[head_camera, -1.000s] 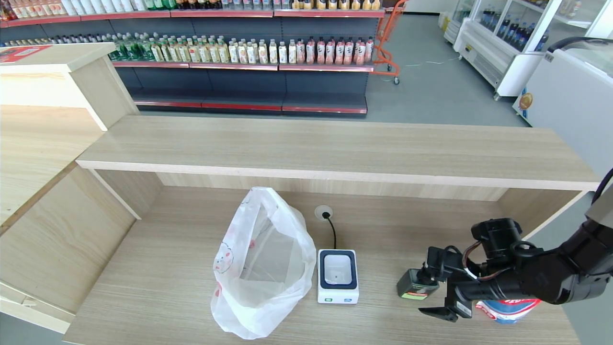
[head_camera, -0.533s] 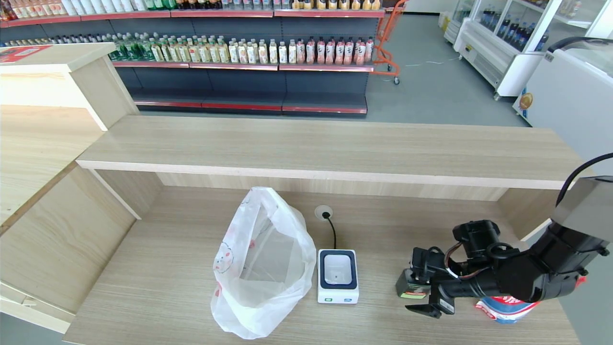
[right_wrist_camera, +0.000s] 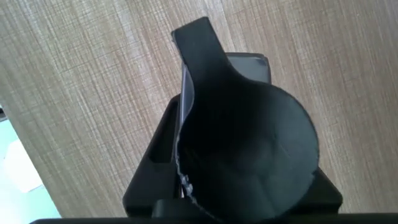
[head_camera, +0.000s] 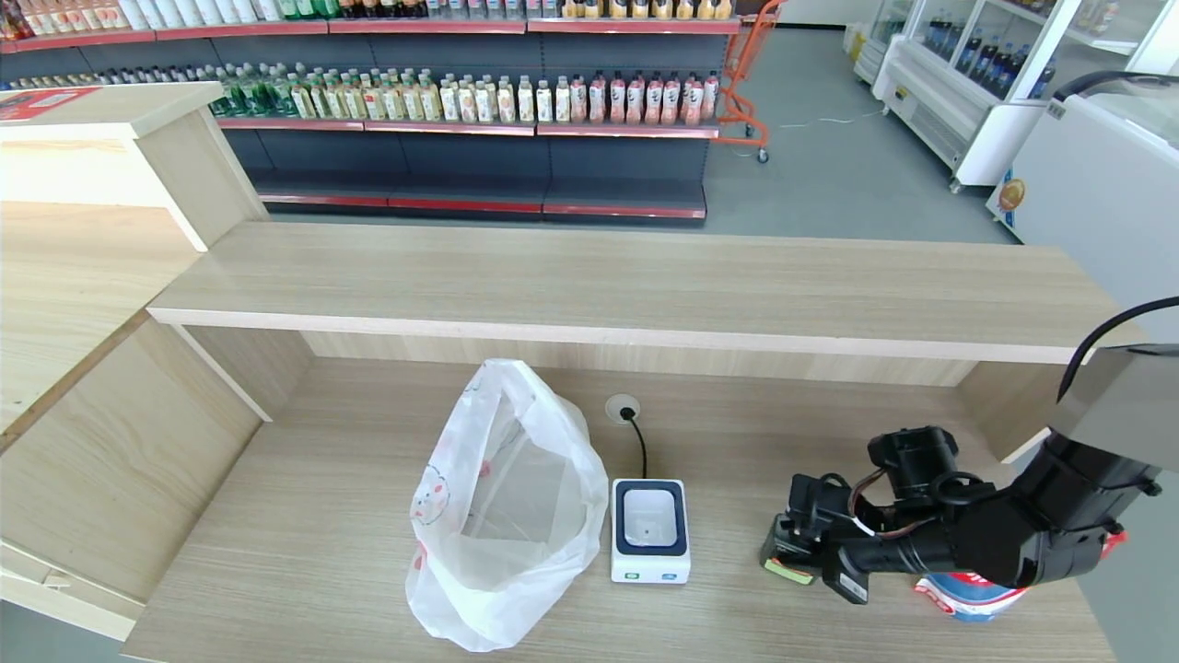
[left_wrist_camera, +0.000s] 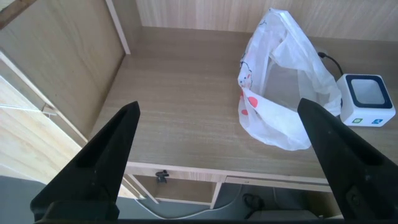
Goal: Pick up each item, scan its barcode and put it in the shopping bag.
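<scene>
- The right jaws grip a dark box point(head_camera: 781, 560) on the desk point(head_camera: 304, 552), right of the scanner point(head_camera: 650, 529).
- The left jaws gape wide, well apart from the bag point(head_camera: 502, 516).
- The bag stands open just beside the scanner.
- A blue packet point(head_camera: 967, 594) lies under the right arm.

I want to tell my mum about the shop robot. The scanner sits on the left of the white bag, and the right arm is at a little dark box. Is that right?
Not quite. The scanner sits on the right of the white bag, not the left, as the head view shows. The right gripper is indeed at the little dark box.
</scene>
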